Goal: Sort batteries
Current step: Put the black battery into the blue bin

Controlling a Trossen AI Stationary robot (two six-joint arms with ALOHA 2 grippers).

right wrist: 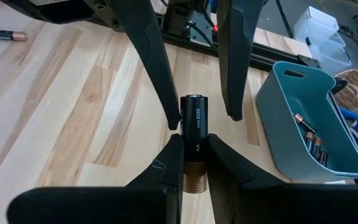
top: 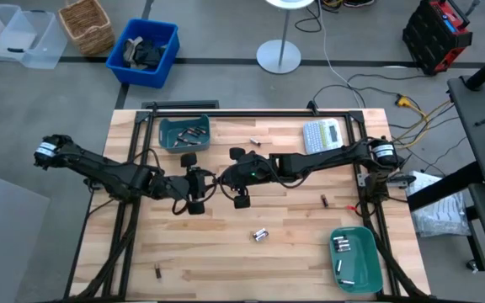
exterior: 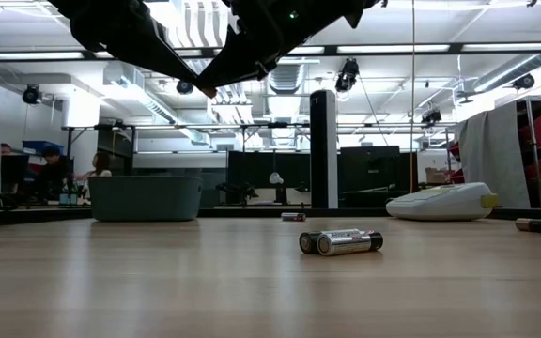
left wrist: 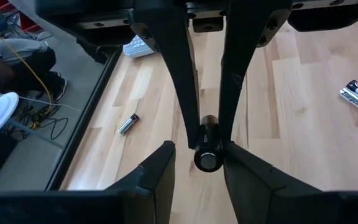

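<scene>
Mid-air above the middle of the pale wooden slatted table (top: 226,244), the right gripper (right wrist: 194,140) stands clamped on a dark cylindrical battery with a coppery band at one end (right wrist: 193,140), its fingers pinching the cell near that band. The left gripper (left wrist: 207,146) faces it nose to nose, jaws set about the battery's other end; its fingers (left wrist: 182,93) stand just off the cell.

The step in hand looks like a hand-over between the arms. The next move would call for the left jaws to seat firmly before the right ones let go, then a carry to a bin.

Printed along the cell is "AA", with what looks like a 2035 date mark.

Beyond the grippers, a teal rectangular plastic bin holding dark coppery cells (top: 184,132) sits at the table's far edge, and a teal bin holding silvery cells (top: 357,257) at the near right corner. A pair of silvery cells (top: 260,235) lies touching on the boards between them, with other loose ones scattered well apart. A grey-white keyed label maker (top: 322,135) rests near the far right.
</scene>
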